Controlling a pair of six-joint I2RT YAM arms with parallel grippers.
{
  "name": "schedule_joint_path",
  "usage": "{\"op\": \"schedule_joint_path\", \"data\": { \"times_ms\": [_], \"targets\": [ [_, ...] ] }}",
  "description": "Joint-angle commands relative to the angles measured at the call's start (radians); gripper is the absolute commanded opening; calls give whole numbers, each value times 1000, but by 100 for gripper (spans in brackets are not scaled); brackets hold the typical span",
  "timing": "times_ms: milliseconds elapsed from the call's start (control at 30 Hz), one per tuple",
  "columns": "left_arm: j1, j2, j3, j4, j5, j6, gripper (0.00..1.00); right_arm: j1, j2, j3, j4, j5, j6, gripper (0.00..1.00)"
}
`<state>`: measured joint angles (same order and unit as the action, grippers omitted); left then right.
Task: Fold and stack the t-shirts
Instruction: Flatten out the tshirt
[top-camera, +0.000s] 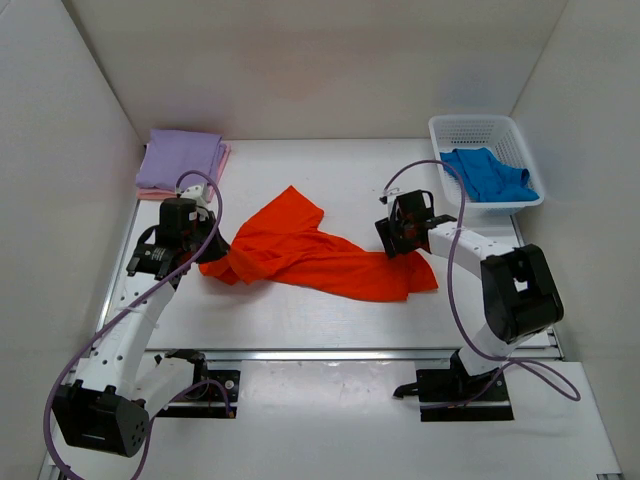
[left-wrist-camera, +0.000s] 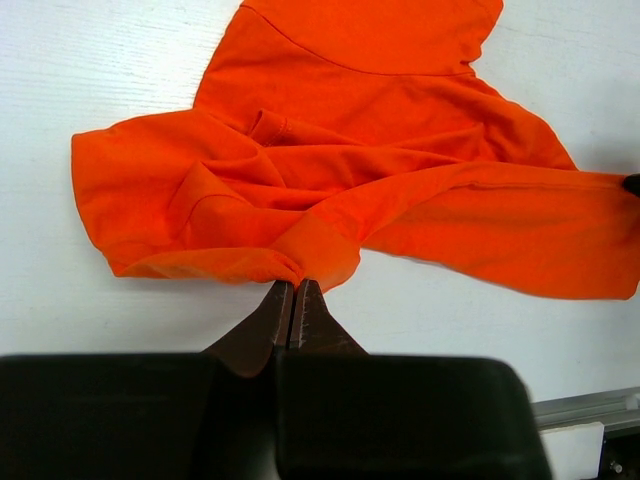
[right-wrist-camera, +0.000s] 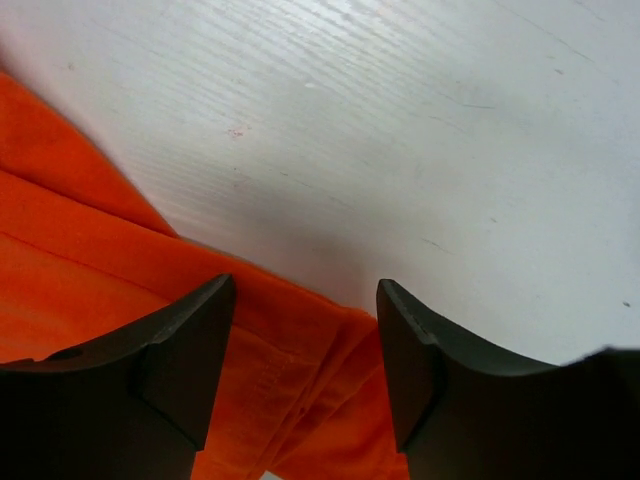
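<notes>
Crumpled orange t-shirt (top-camera: 300, 250) mid-table (top-camera: 300, 315), with an arm at each end

Left gripper (left-wrist-camera: 293, 298) has its fingers pressed together, pinching a bunched fold at the shirt's left edge. Right gripper (right-wrist-camera: 305, 370) hangs with its fingers spread apart over the right end, gripping nothing. Further back, the lavender t-shirt (top-camera: 180, 158) sits folded in the far left corner on top of the pink t-shirt (top-camera: 224, 160). The blue t-shirt (top-camera: 487, 173) is heaped in the white basket (top-camera: 470, 122) far right.
</notes>
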<state>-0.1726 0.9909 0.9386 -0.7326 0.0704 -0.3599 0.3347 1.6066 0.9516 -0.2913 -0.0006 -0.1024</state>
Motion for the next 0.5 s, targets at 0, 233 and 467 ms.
{"op": "schedule_joint_path", "data": {
  "times_ms": [0, 233, 467],
  "targets": [
    [-1, -20, -14, 15, 16, -2, 0, 42, 19, 38, -16, 23, -37, 54],
    [-2, -20, -24, 24, 16, -4, 0, 27, 9, 36, -45, -30, 4, 8],
    [5, -18, -43, 32, 22, 1, 0, 10, -101, 15, -62, -50, 40, 0]
  ]
}}
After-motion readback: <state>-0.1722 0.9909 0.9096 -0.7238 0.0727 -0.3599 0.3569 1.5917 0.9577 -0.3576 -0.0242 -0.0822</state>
